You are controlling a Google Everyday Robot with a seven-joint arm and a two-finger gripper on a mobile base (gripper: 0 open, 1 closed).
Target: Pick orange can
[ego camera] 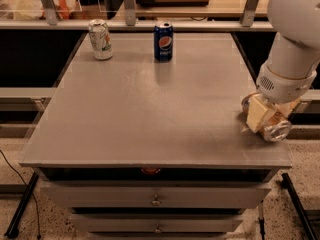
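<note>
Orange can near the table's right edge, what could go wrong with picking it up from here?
1. The orange can seems to lie on its side close to the right edge of the table, near the front corner. A nudge could roll it off.
2. The gripper sits over the can's round body, so the can may slip or tilt out as it is lifted.

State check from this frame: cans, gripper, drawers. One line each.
orange can: lying on its side near the table's front right corner.
gripper: low over the orange can's middle, covering it.
blue Pepsi can: upright, far edge.
white can: upright, far left corner.
top drawer: partly open.
</note>
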